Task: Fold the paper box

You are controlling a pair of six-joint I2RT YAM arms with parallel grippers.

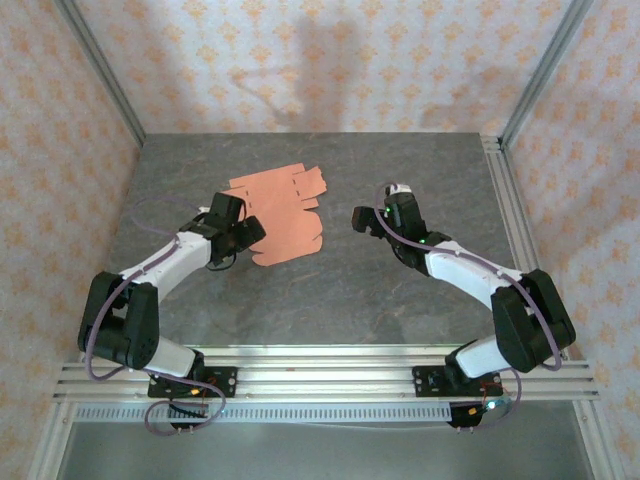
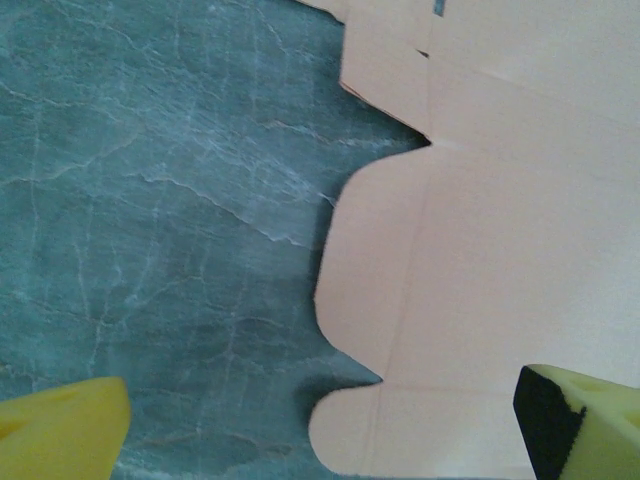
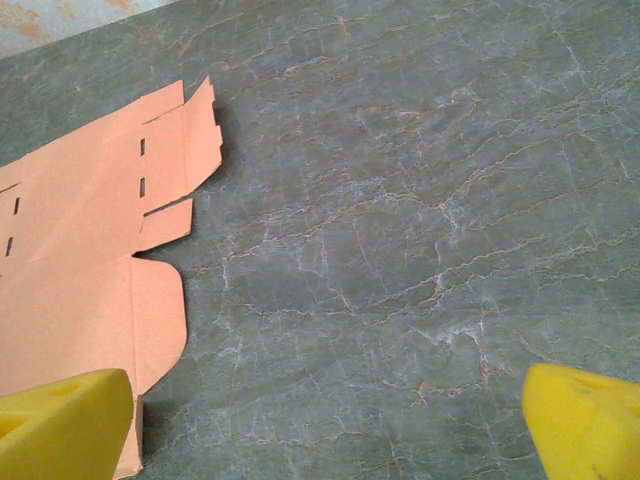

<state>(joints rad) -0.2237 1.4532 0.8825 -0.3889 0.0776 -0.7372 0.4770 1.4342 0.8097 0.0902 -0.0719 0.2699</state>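
The paper box (image 1: pixel 285 213) is a flat salmon-orange die-cut sheet with tabs and slits, lying on the grey stone table a little left of centre. My left gripper (image 1: pixel 248 234) hovers open at the sheet's left edge. In the left wrist view the sheet's rounded tabs (image 2: pixel 480 300) lie under the jaws, one yellow fingertip (image 2: pixel 60 430) over bare table and the other (image 2: pixel 585 420) over the card. My right gripper (image 1: pixel 362 220) stands open to the right of the sheet, apart from it. The right wrist view has the sheet (image 3: pixel 90 260) at the left, beside one yellow fingertip (image 3: pixel 60 425).
Aluminium frame rails (image 1: pixel 320 375) run along the near edge and up the right side (image 1: pixel 505 200). Patterned walls close in the back and both sides. Bare table (image 1: pixel 330 290) lies between the two arms.
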